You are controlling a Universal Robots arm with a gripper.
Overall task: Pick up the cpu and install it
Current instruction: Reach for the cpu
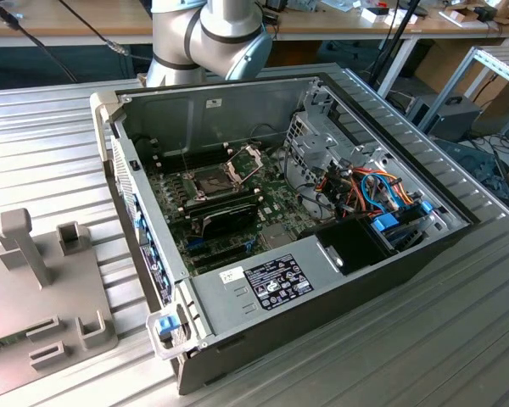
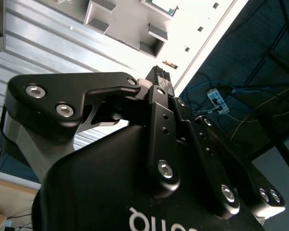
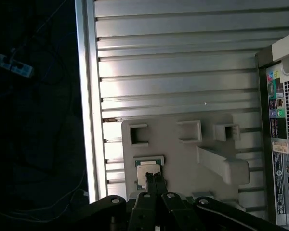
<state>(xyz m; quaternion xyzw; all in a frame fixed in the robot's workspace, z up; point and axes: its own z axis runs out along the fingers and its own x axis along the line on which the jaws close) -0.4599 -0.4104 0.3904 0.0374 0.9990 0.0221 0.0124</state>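
Cpu (image 3: 147, 168) — a small flat silver-grey square — lies in a square pocket of a grey holder (image 3: 183, 154). Right over it in the first wrist view is the gripper (image 3: 154, 178). Its two black fingertips (image 3: 149, 179) are pressed together side by side, so it is closed and has nothing in it. The tips cover part of the chip; they are well above it and do not touch it. In the second wrist view the gripper (image 2: 162, 79) is seen close up, its fingers closed to a thin point, and the holder (image 2: 125, 29) is past that point.

The holder has other small pockets and one long post (image 3: 221, 163). It rests on a table (image 3: 173, 72) made of long silver ribs. Just beside the holder is one end of the computer case (image 3: 284, 144), with coloured plugs on it.

In the exterior view the holder (image 1: 34, 297) is at the exterior view's left, and the case (image 1: 322, 288) lies open in the middle of the table (image 1: 51, 127). Deep inside the case is the dark square socket (image 1: 210, 181) — its metal frame (image 1: 248, 158) is tipped up. Orange and blue wires (image 1: 373, 188) bunch at the exterior view's right side of the case. Behind the case stands the grey robot arm (image 1: 208, 34), and farthest back are wooden desks (image 1: 68, 21).
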